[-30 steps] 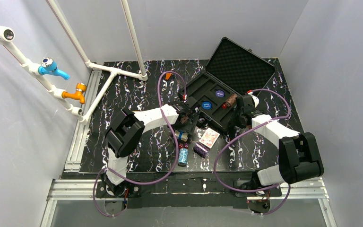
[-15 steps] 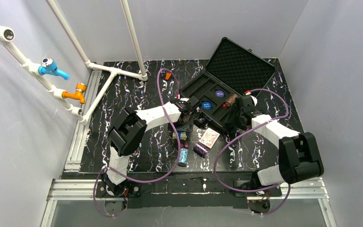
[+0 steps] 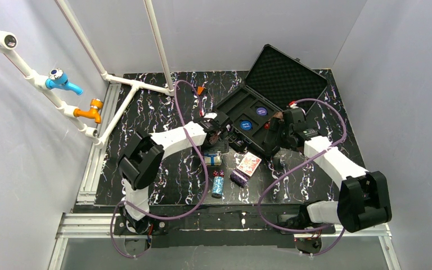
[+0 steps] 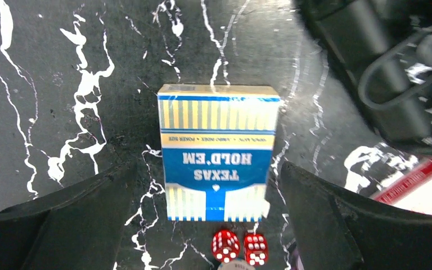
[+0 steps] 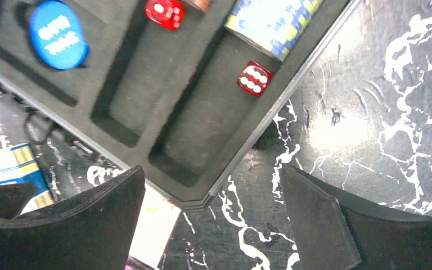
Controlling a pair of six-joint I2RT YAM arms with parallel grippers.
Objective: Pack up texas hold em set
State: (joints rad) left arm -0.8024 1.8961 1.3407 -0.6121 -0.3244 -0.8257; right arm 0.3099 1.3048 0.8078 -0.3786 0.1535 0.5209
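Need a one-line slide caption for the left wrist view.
Open left gripper over a blue card deck on the table, two red dice beside it.

Both arms' jaws now wider.

A black table (image 3: 157,118) veined in white carries the open black case (image 3: 286,76) at its far right, lid tilted back. Just near of the case a blue card deck (image 4: 218,152) lies flat, two red dice (image 4: 240,247) side by side at its near end. A red card deck (image 3: 249,163) lies to its right. Nearer still lie a teal chip stack (image 3: 218,185) and a purple chip stack (image 3: 238,179). A small orange object (image 3: 201,90) sits toward the far edge, near a white pipe frame (image 3: 140,84).
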